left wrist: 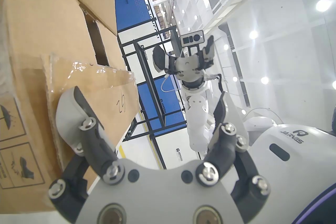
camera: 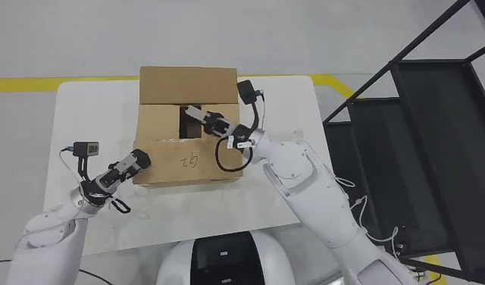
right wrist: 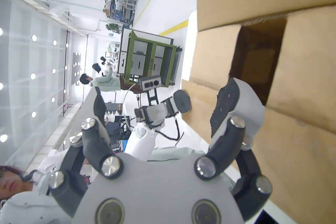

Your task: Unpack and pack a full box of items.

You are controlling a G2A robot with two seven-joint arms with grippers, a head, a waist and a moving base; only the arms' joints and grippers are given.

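Top view: we see a brown box in the middle of the frame, sitting on a white desk. The box's top flaps are partly folded in. They leave a dark square hole in the middle of the top. The near flap has some writing on it.

The right claw is over the box, just left of the middle of the frame. Its tips sit at the edge of the hole. Its two fingers are apart and nothing is between them.

The left claw is in the lower left of the frame, just beside the box's near left corner. Its fingers are apart too, and they hold nothing.

In the left wrist view, one finger is right in front of a taped flap in the lower left of the frame. We cannot tell if it touches the flap. The other finger is well apart from it, out in the open air.

In the right wrist view, one finger is just below the hole, right of the middle of the frame. The other finger is far off to the side, away from the box.

Black metal steps stand at the right of the top view. A yellow line runs across the floor behind the desk.
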